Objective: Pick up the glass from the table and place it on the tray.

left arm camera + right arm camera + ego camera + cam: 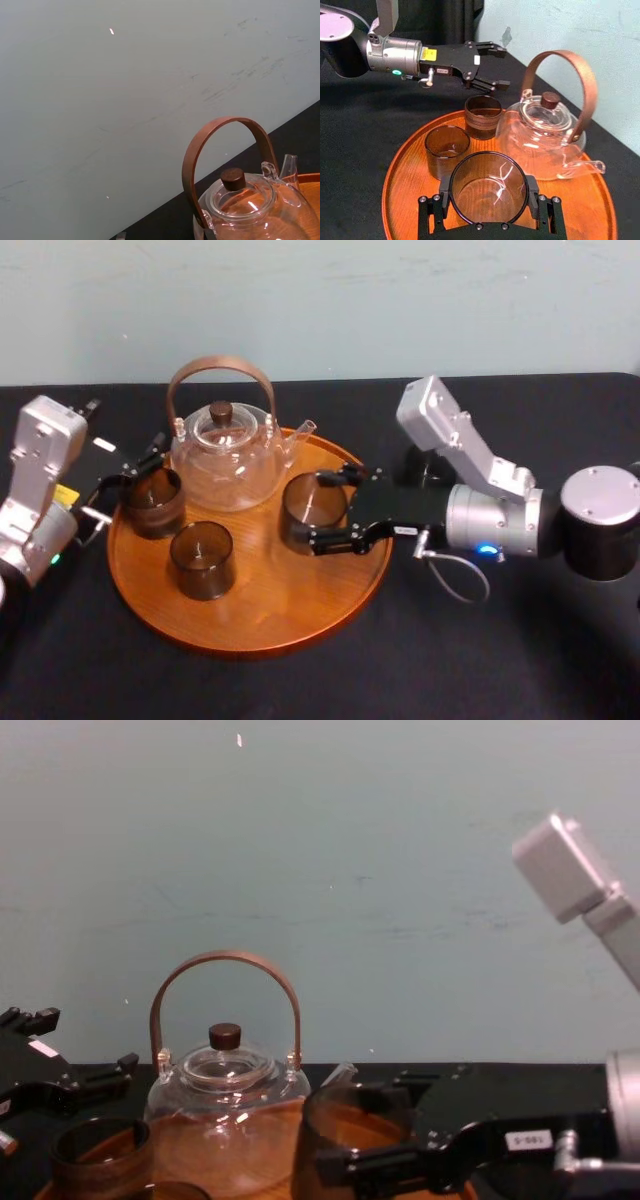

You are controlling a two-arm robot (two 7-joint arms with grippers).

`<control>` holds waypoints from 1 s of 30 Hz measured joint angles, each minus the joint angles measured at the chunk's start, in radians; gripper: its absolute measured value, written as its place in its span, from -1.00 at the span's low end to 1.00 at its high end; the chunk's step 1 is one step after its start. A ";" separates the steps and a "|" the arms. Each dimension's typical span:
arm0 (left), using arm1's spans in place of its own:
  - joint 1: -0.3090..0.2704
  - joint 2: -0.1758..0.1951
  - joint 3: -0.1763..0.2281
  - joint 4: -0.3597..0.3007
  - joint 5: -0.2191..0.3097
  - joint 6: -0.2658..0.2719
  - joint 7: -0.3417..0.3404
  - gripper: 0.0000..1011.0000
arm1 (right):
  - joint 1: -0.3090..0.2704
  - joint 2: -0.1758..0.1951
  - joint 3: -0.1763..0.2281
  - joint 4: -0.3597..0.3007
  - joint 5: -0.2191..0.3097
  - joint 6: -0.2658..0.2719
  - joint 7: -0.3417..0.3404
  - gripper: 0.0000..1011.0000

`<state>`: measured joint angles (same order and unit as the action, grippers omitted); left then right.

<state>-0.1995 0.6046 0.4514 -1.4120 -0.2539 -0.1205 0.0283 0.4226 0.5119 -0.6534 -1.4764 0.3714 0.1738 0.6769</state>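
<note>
The clear brown glass [312, 505] is over the right part of the round wooden tray [250, 625], between the fingers of my right gripper [316, 512], which is shut on its sides. Whether its base touches the tray I cannot tell. The right wrist view looks down into this glass [487, 185], with the right gripper [487, 207] pressed against both sides. My left gripper [135, 480] hangs open at the tray's left rim, just behind another glass [152, 502]. It also appears in the right wrist view, the left gripper [501, 66] holding nothing.
A glass teapot [228, 455] with a brown hoop handle stands at the back of the tray, its spout pointing toward the held glass. A third glass [202, 558] sits on the tray's front left. Black tablecloth surrounds the tray; a pale wall rises behind.
</note>
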 joint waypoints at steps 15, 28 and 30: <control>0.000 0.000 0.000 0.000 0.000 0.000 0.000 0.98 | 0.005 -0.036 -0.037 0.071 -0.007 -0.020 0.000 0.79; 0.000 0.000 0.000 0.000 0.000 0.000 0.000 0.98 | -0.010 -0.051 -0.046 0.116 -0.021 -0.044 -0.003 0.79; 0.000 0.000 0.000 0.000 0.000 0.000 0.000 0.98 | -0.012 -0.054 -0.047 0.121 -0.024 -0.046 -0.004 0.79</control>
<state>-0.1995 0.6047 0.4514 -1.4119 -0.2540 -0.1205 0.0283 0.4108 0.4578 -0.7007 -1.3556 0.3470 0.1282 0.6733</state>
